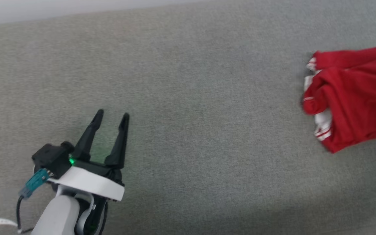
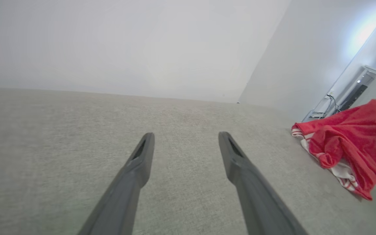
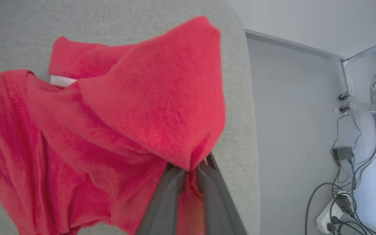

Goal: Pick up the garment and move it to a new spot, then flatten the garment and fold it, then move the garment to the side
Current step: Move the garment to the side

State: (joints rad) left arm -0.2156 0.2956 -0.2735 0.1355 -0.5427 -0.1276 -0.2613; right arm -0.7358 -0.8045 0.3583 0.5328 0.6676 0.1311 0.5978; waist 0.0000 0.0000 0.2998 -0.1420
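The garment, bright red with white striped trim, lies bunched at the right edge of the head view on the grey fabric surface. In the right wrist view my right gripper is shut on a fold of the garment, which drapes over the fingertips. My left gripper stands open at the lower left of the head view, far from the garment, with nothing between its fingers. The left wrist view shows its two fingers spread over bare surface, with the garment at the far right.
The grey surface ends in a rounded edge just right of the garment. Beyond it lies pale floor with a power strip and cables and a metal frame. A white wall stands behind the surface.
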